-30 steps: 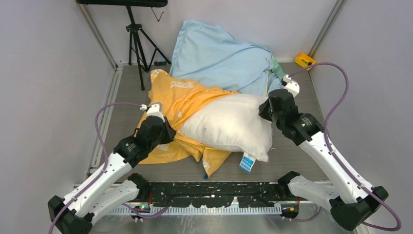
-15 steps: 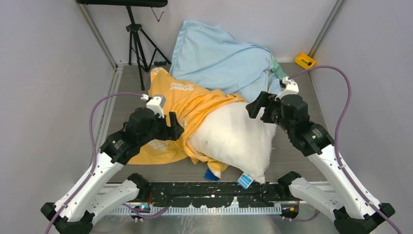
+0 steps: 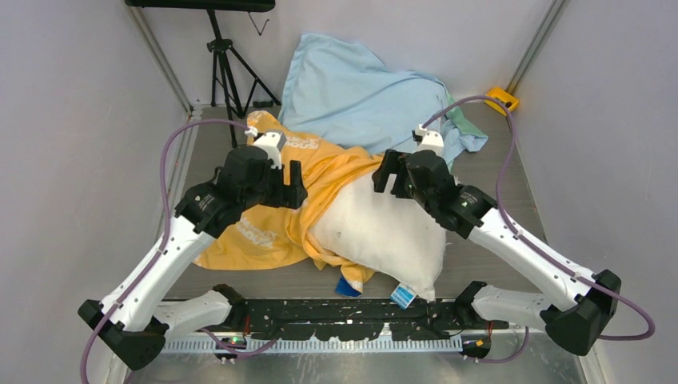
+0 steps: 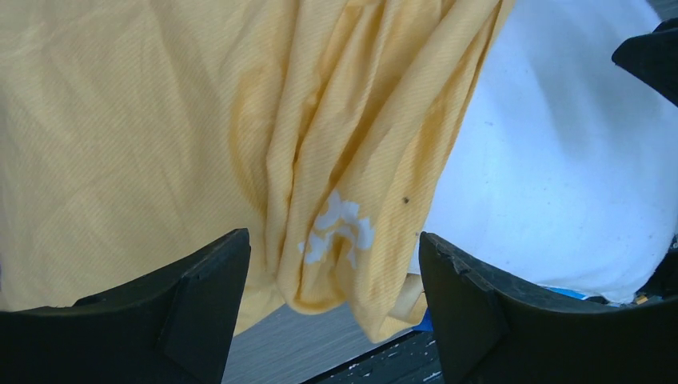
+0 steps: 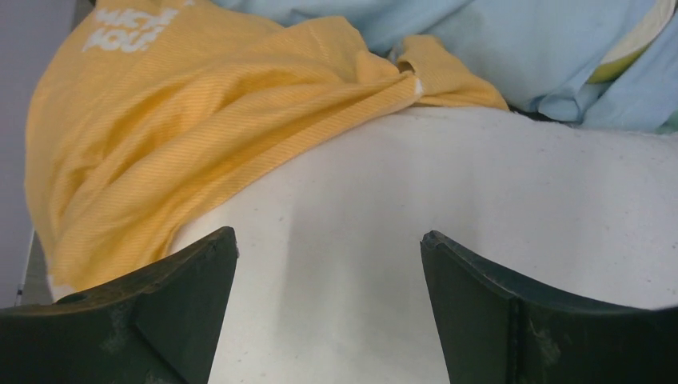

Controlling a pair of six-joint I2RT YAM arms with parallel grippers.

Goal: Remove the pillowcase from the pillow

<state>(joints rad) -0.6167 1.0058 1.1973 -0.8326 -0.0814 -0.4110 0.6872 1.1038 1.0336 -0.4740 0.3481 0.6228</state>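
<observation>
The orange-yellow pillowcase (image 3: 264, 232) lies crumpled on the left, still wrapped over the far left end of the white pillow (image 3: 384, 232). The pillow's bare part slopes toward the near edge, with its blue tag (image 3: 402, 296) at the near corner. My left gripper (image 3: 289, 186) hangs open above the pillowcase folds (image 4: 160, 120), nothing between its fingers (image 4: 200, 296). My right gripper (image 3: 385, 172) hovers open over the pillow's far end (image 5: 440, 184), just right of the pillowcase edge (image 5: 200, 112). Both grippers (image 4: 334, 248) (image 5: 329, 236) are empty.
A pale light-blue cloth (image 3: 360, 88) is heaped behind the pillow. A black tripod (image 3: 228, 64) stands at the back left and a small yellow box (image 3: 501, 98) at the back right. A black rail (image 3: 352, 312) runs along the near edge. Walls close in on both sides.
Both grippers opened and let go of the fabric. The left one rose and moved back; the right one swung left over the pillow. The pillow slid toward the near edge.
</observation>
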